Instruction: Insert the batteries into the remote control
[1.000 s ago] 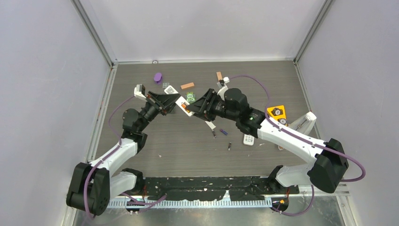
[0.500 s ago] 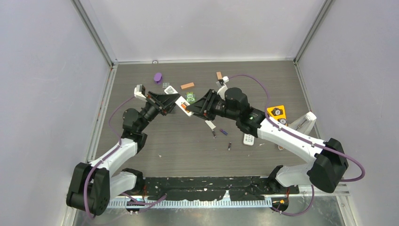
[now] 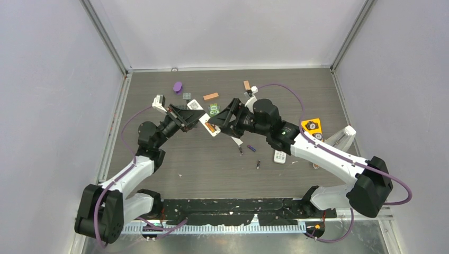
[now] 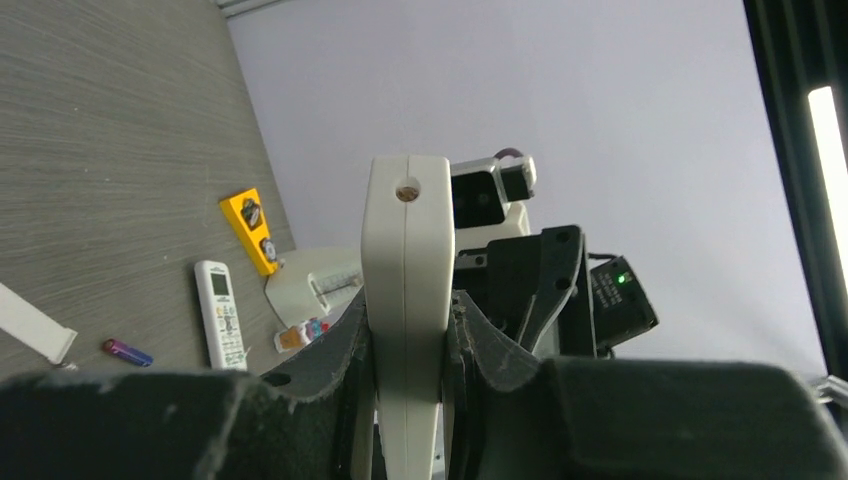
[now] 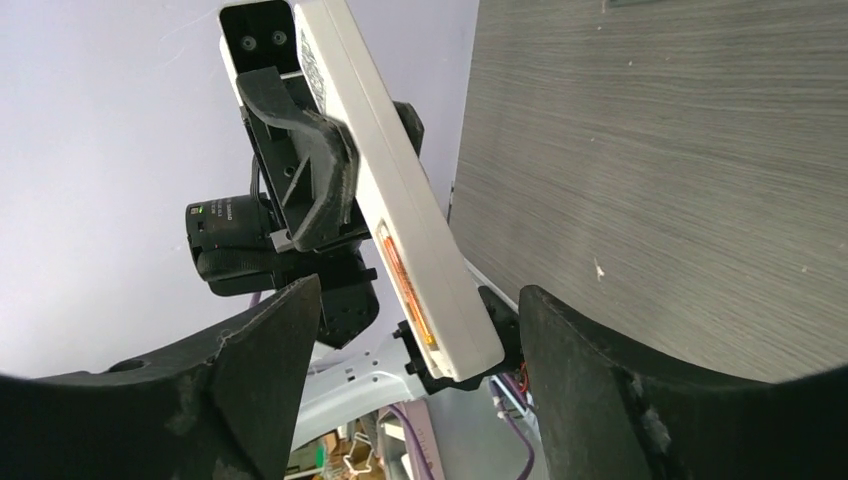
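My left gripper [image 3: 197, 120] is shut on a white remote control [image 3: 207, 122], lifted off the table and clamped edge-on between its pads [image 4: 407, 340]. An orange battery [image 5: 405, 285] lies in the remote's open back. My right gripper [image 5: 420, 330] is open, and the remote's [image 5: 385, 180] lower end sits between its spread fingers [image 5: 265, 370] without touching either. On the table below lie a purple battery [image 3: 251, 148] and two dark batteries [image 3: 241, 151] [image 3: 258, 164]. The purple battery [image 4: 127, 351] also shows in the left wrist view.
A white cover strip [image 3: 236, 140] lies beside the loose batteries. A small white remote [image 3: 279, 156] and a yellow block [image 3: 311, 126] sit to the right. At the back are a purple lump [image 3: 178, 86], two orange-tan blocks [image 3: 210, 96] [image 3: 246, 84] and a green item [image 3: 214, 110].
My right gripper has opened and now stands spread around the remote's end. The left gripper has kept its hold and barely moved.
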